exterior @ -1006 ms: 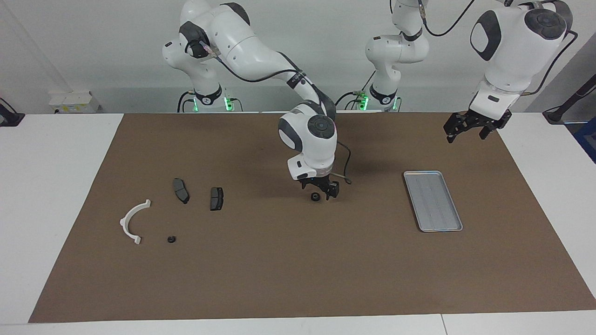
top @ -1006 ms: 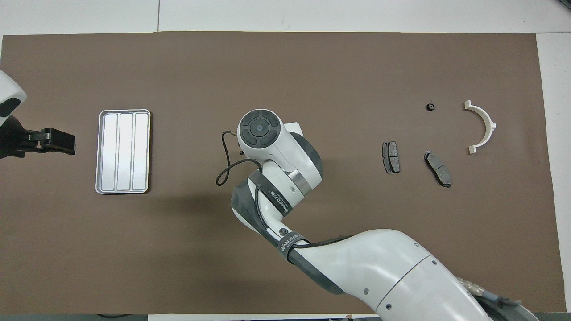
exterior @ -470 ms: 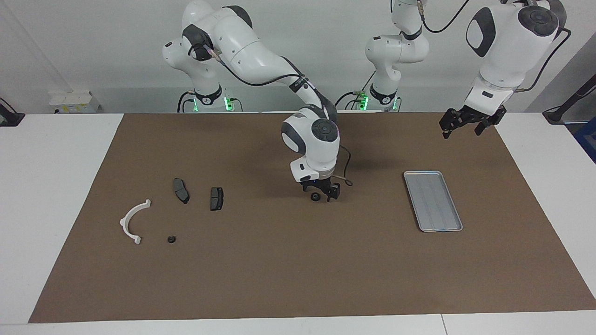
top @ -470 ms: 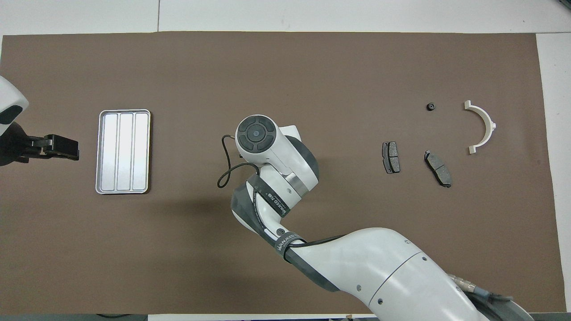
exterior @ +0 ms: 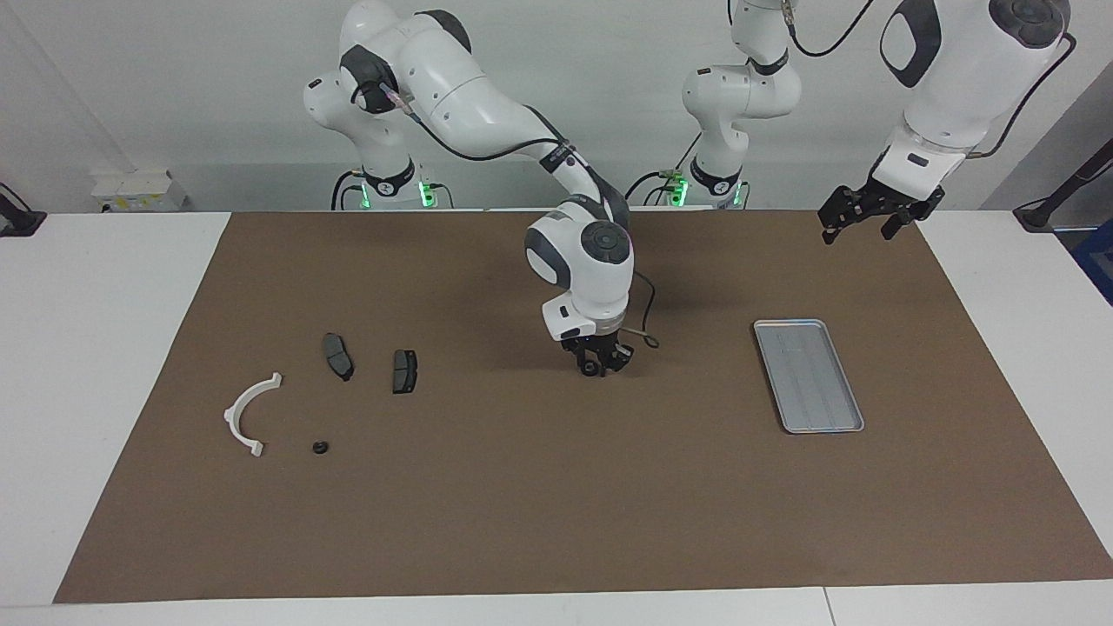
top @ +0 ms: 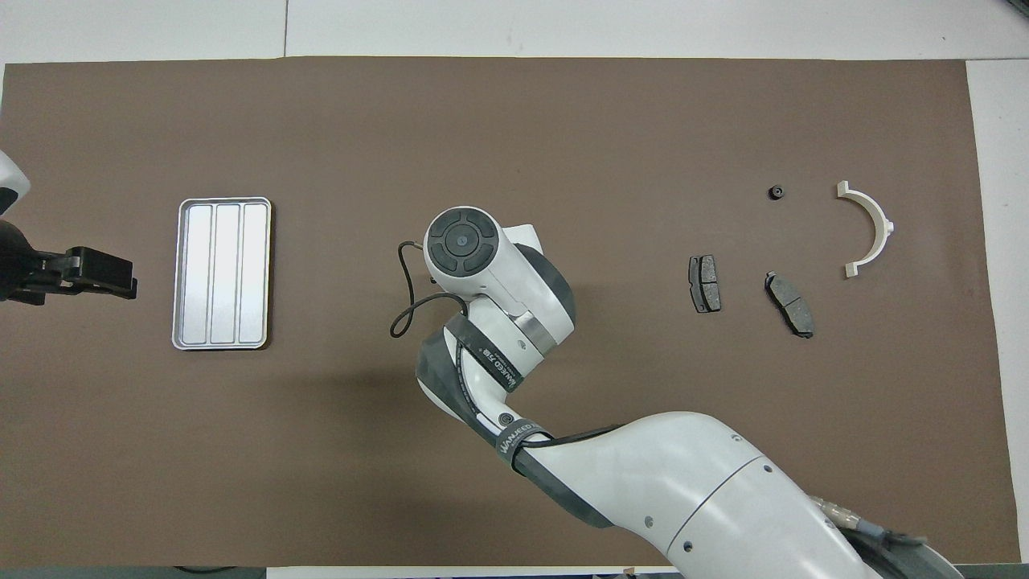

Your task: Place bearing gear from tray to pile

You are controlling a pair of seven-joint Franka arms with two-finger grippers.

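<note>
Bearing gear (exterior: 591, 369) on brown mat (exterior: 522, 504)

Small black bearing gear (exterior: 591, 368) sits on the mat mid-table, between tray (exterior: 808, 375) and pile (exterior: 252, 415).

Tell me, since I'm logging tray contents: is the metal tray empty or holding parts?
Empty: the metal tray shows only bare ridged floor in both views.

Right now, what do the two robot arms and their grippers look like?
Both arms are glossy white with rounded shells and dark grey joint caps. The right arm wears a black band with white lettering, and a thin black cable loops off its wrist. The right gripper and the left gripper are black two-finger units. Green lights glow at both bases.
</note>
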